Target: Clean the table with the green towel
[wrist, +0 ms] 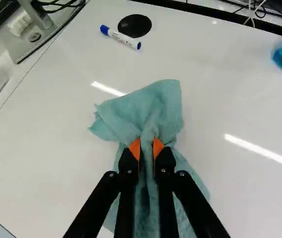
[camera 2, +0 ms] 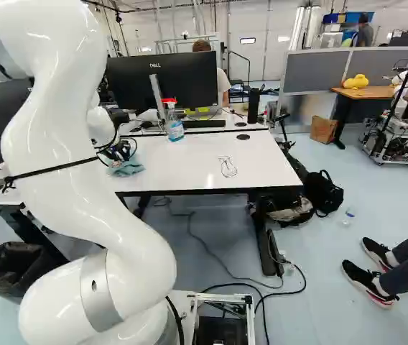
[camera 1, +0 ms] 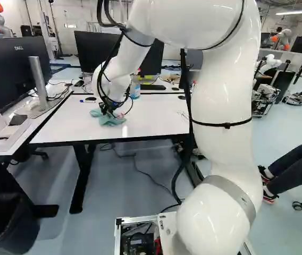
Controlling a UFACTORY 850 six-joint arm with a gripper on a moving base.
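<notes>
Towel (wrist: 158, 106) on white table (camera 1: 156, 119), monitors (camera 2: 189, 79) behind

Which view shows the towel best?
Wrist view: it looks down on the towel close up, folds clear, with the hand shut on it. Left base view: just a small crumpled patch under the hand, on the table. Right base view: similar small patch, right beside the arm.
</notes>
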